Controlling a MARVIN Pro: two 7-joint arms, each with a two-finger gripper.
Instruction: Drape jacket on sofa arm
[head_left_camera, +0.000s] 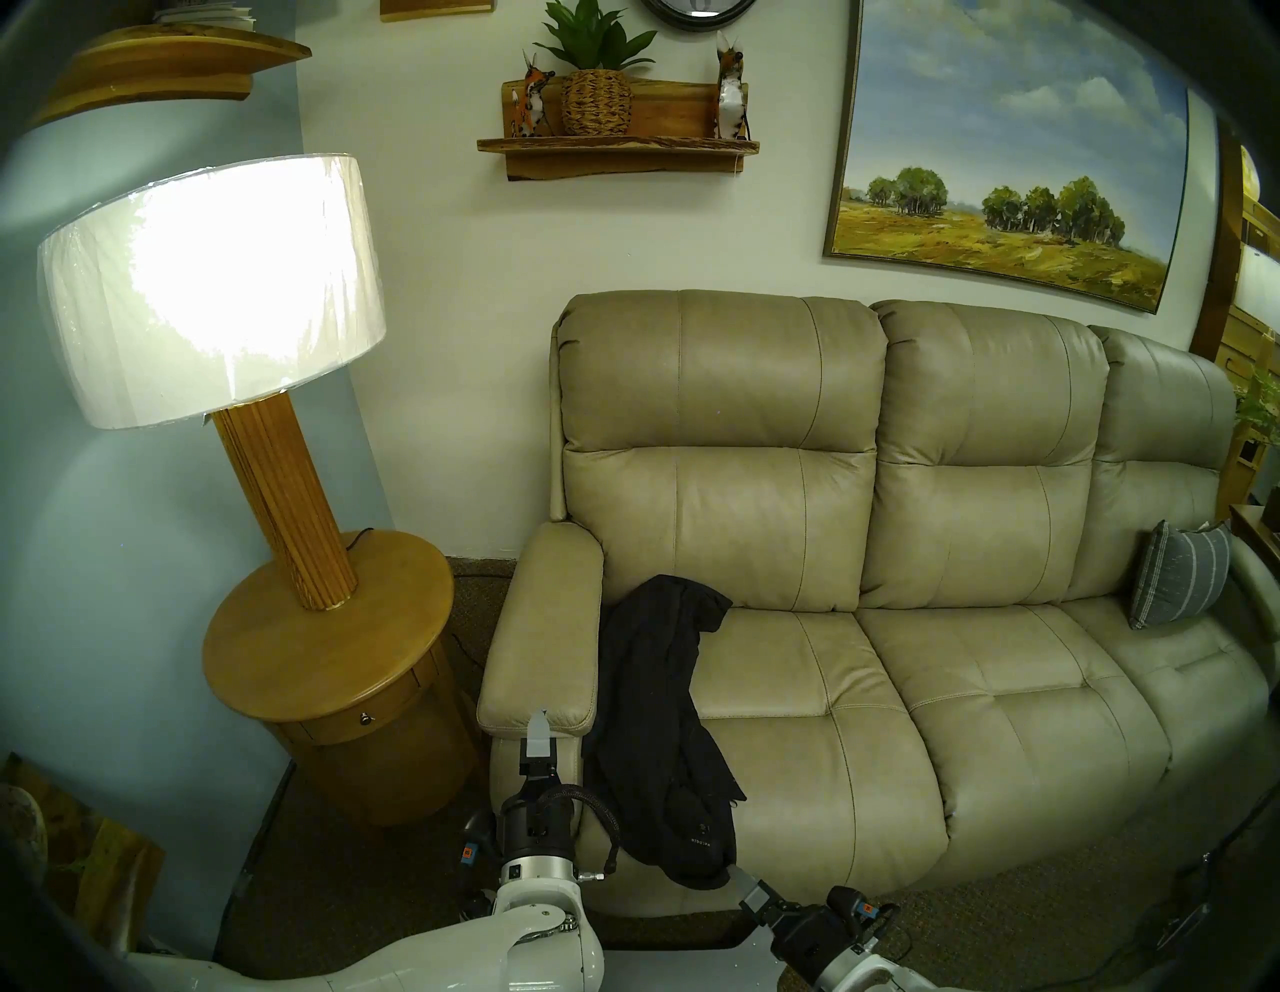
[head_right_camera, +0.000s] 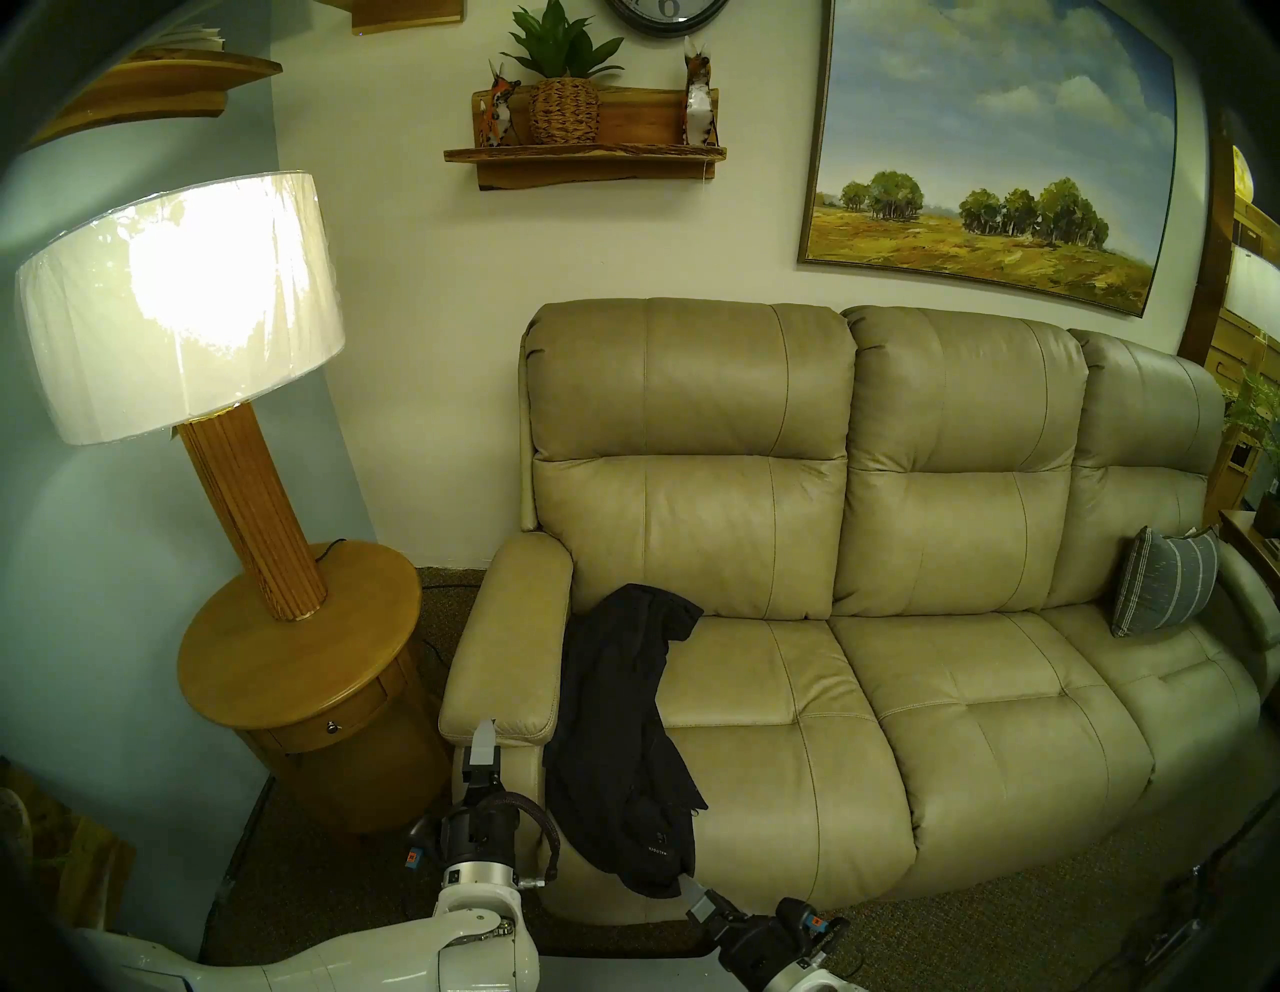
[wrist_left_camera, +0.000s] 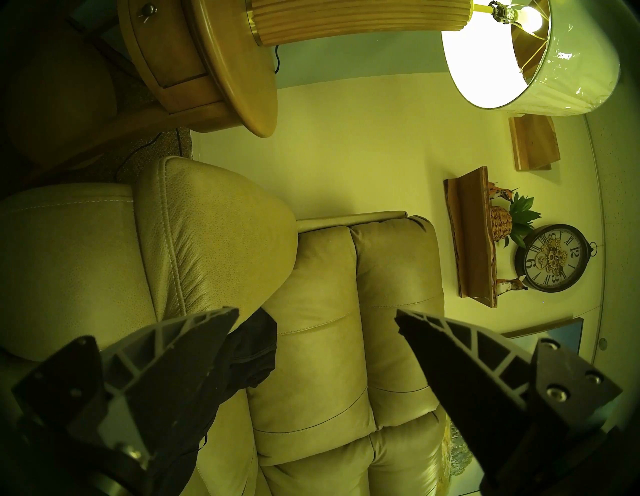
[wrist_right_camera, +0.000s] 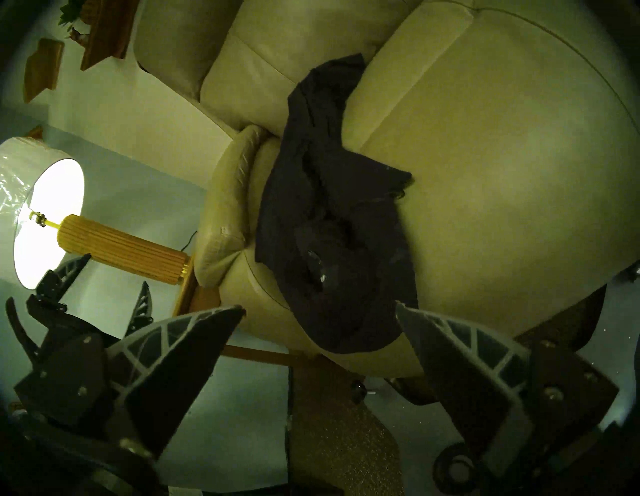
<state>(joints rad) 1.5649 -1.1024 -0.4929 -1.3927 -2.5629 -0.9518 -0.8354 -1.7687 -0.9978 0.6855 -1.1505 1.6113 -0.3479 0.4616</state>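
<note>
Beige sofa (head_left_camera: 900, 693) fills the wall; round side table (head_left_camera: 325, 644) with lamp (head_left_camera: 208, 291) crowds the sofa arm (head_left_camera: 547, 630); jacket (head_left_camera: 658, 727) lies crumpled on the seat beside it; left gripper (wrist_left_camera: 317, 315) and right gripper (wrist_right_camera: 320, 311) both gape empty; striped pillow (head_left_camera: 1177, 575) sits far off.

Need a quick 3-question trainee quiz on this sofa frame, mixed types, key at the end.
1. True or false: the jacket already lies over the top of the sofa arm.
2. Multiple choice: the striped pillow sits at A) the sofa's far end from the jacket, B) the round side table, C) the wall shelf.
3. Short answer: does the left gripper or the right gripper hold anything?

Key: 1 false, it lies on the seat cushion beside the arm, hanging over the front edge. 2 A. 3 neither; both sets of fingers are spread and empty.
</note>
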